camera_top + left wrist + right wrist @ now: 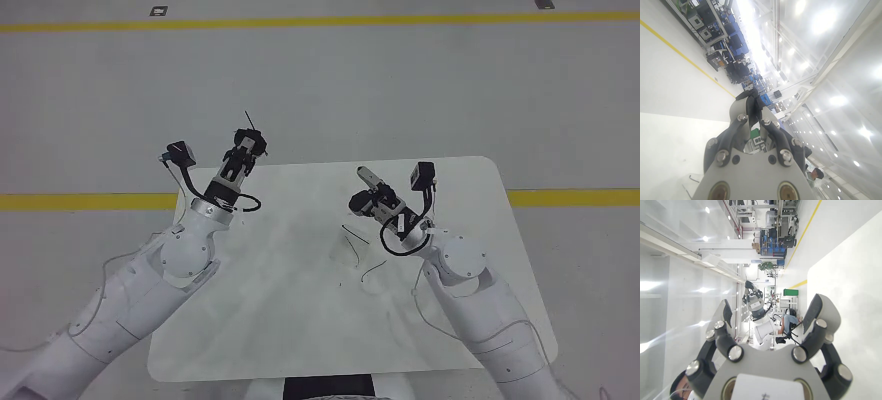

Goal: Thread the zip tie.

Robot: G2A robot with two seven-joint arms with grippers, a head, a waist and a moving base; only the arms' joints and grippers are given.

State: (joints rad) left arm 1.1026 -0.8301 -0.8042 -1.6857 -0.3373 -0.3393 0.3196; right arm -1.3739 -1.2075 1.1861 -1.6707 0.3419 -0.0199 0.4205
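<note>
readable text: none | wide label [770, 386] on the body of the right gripper [771, 306]: one dark mark is seen, cut off at the edge, it cannot be read | small label [755, 304] on the body of the left gripper [749, 284]: print too small to be read | floor marker [159, 10]: nothing can be read on it

A thin black plastic zip tie [248, 119] is set off against the silver-grey metal left gripper [246, 146], whose finger pads are black. The same colours are borne by the right gripper [366, 177]. The plain white rounded table [300, 330] is marked by loose black zip ties [356, 237]. The pale grey floor [420, 90] is crossed by yellow stripes [300, 22].
</note>
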